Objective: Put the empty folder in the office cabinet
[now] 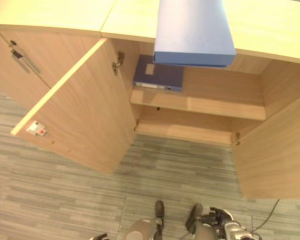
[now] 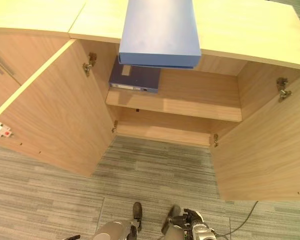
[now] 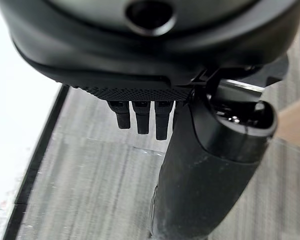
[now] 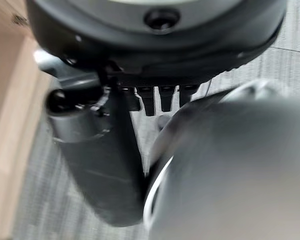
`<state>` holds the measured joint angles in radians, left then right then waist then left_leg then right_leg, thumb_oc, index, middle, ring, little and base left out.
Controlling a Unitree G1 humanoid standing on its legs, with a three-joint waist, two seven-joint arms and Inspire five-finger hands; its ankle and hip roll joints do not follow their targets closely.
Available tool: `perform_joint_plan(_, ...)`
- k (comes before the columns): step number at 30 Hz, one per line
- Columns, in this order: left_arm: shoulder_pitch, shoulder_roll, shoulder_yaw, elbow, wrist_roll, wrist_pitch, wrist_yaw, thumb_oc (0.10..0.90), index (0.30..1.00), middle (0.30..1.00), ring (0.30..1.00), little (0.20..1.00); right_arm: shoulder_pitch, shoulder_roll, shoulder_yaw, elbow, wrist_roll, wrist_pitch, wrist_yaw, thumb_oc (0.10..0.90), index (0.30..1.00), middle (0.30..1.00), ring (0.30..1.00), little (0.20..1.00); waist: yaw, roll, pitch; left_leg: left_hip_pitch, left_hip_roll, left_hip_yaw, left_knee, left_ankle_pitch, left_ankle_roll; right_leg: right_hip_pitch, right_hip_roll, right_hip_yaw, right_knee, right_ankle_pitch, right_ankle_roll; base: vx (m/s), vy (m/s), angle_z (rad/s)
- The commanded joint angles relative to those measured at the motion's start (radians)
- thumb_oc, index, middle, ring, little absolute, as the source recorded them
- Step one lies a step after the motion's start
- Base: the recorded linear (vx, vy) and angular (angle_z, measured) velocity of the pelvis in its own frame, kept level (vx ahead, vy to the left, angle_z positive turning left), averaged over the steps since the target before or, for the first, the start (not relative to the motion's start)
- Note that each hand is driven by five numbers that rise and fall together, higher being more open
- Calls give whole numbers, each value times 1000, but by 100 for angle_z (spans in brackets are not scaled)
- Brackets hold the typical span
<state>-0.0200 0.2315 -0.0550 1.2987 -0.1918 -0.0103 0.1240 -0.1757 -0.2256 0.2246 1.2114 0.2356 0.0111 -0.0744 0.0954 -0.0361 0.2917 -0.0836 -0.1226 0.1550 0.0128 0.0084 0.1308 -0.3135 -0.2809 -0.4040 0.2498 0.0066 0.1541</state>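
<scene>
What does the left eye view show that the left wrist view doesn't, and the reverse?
Left eye view: the open office cabinet with a dark blue binder on its shelf, and the light blue folder lying on top, overhanging the opening. Left wrist view: the left robot hand, fingers relaxed, holding nothing. Both: the striped grey carpet.

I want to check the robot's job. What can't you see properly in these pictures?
- The dark folder on the cabinet shelf: its back part is hidden under the light blue folder on top.
- The light blue folder: its far end is cut off by the head views' top edge.
- Whether either folder is empty: both are closed.
</scene>
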Motion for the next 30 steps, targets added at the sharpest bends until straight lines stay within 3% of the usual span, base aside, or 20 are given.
perform_joint_plan(1,-1,31,0,11,7,-4,27,800,900,900,900,900,8,-60,25,21,-26,14,-27,800,900,900,900,900,-25,0,61,49,44,-82,67,-112,-94,-14,76,0,-187,196,2,262,-159,33)
perform_joint_plan(5,16,17,10,24,13,-7,19,800,900,900,900,900,30,-60,25,42,-34,12,-23,800,900,900,900,900,-23,-10,34,87,43,-108,76,-160,-104,33,94,-9,-245,202,-15,271,-176,67)
perform_joint_plan(10,22,11,7,34,19,-5,17,800,900,900,900,900,41,-60,27,67,-35,12,-16,800,900,900,900,900,-27,-9,6,104,75,-118,52,-158,-122,50,118,-14,-242,186,-29,177,-147,23)
perform_joint_plan(18,-17,-5,-28,-4,-5,-15,14,800,900,900,900,900,39,-84,-25,60,40,-8,-33,800,900,900,900,900,-55,2,-5,109,142,-106,57,-159,-179,64,136,-16,-186,97,-64,112,-130,16)
perform_joint_plan(20,-19,-12,-42,-18,-12,-22,11,800,900,900,900,900,43,-93,-27,66,40,-9,-37,800,900,900,900,900,-53,3,4,66,150,-96,186,-121,-200,112,144,-17,-187,72,-86,46,-83,17)
perform_joint_plan(22,-21,-15,-49,-20,-14,-23,12,800,900,900,900,900,43,-98,-26,70,41,-8,-40,800,900,900,900,900,-44,-5,17,-12,152,-92,250,-81,-199,141,136,-17,-197,58,-92,40,-16,12)
perform_joint_plan(24,-15,-15,-50,-15,-9,-21,10,800,900,900,900,900,48,-98,-26,72,39,-7,-39,800,900,900,900,900,-39,-14,13,-44,152,-86,231,-91,-193,155,129,-14,-210,56,-86,101,29,25)
perform_joint_plan(25,-3,-13,-46,-4,0,-16,7,800,900,900,900,900,55,-98,-25,78,30,-6,-36,800,900,900,900,900,-19,-24,5,-110,147,-101,198,-55,-195,186,131,1,-239,61,-77,104,39,17)
perform_joint_plan(26,-2,-13,-46,-4,0,-16,7,800,900,900,900,900,56,-98,-25,77,30,-6,-36,800,900,900,900,900,-18,-24,4,-110,147,-100,198,-55,-195,186,132,1,-240,61,-77,154,69,-5)
perform_joint_plan(27,1,-9,-45,-1,1,-14,5,800,900,900,900,900,58,-99,-25,79,29,-7,-36,800,900,900,900,900,-5,-22,3,-140,143,-113,172,-15,-199,201,142,10,-250,61,-76,152,102,-31)
perform_joint_plan(28,8,-4,-40,15,18,-6,3,800,900,900,900,900,59,-97,-20,84,21,-4,-33,800,900,900,900,900,14,-8,-13,-119,148,-129,74,15,-206,219,164,42,-256,56,-70,201,130,-59)
perform_joint_plan(30,23,-14,-45,32,42,-5,-4,800,900,900,900,900,70,-87,-17,89,1,-4,-26,800,900,900,900,900,9,8,-41,-66,145,-136,2,21,-198,237,177,56,-267,63,-65,135,100,-84)
